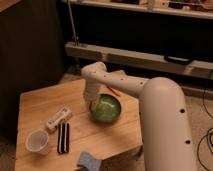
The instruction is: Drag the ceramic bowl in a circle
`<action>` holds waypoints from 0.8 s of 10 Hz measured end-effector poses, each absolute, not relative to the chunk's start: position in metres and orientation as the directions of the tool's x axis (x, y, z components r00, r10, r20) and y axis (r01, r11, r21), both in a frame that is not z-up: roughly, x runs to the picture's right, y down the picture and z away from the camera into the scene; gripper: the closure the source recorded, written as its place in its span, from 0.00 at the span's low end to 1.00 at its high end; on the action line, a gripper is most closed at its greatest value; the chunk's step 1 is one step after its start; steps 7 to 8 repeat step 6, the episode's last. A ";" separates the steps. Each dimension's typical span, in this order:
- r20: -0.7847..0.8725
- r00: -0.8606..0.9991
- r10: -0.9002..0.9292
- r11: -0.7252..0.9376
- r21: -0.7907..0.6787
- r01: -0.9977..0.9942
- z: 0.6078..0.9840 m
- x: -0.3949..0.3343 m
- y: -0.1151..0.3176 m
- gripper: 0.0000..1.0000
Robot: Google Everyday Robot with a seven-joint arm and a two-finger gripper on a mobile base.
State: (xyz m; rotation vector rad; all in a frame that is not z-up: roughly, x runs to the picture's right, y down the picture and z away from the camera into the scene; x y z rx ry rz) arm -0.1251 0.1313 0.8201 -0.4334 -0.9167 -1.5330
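Note:
The ceramic bowl (106,108) is a glossy green shallow dish sitting near the right side of the wooden table (45,100). My white arm reaches over from the right and bends down at the bowl's left rim. The gripper (93,104) hangs at that left rim, its tip touching or just inside the edge. The arm's wrist covers the bowl's upper left edge.
A translucent plastic cup (38,141) stands at the front left. A white packet (58,119) and a black striped bar (63,137) lie beside it. A blue sponge (89,161) sits at the front edge. An orange item (113,90) lies behind the bowl. Metal shelving runs along the back.

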 end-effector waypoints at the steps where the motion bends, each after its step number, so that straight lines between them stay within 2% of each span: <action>1: 0.726 -0.222 -0.651 0.048 0.331 0.942 0.806 -0.136 0.142 1.00; 6: 0.726 -0.378 -0.575 0.029 0.479 0.877 0.726 -0.164 0.236 1.00; 8: 0.726 -0.378 -0.575 0.029 0.479 0.877 0.726 -0.164 0.236 1.00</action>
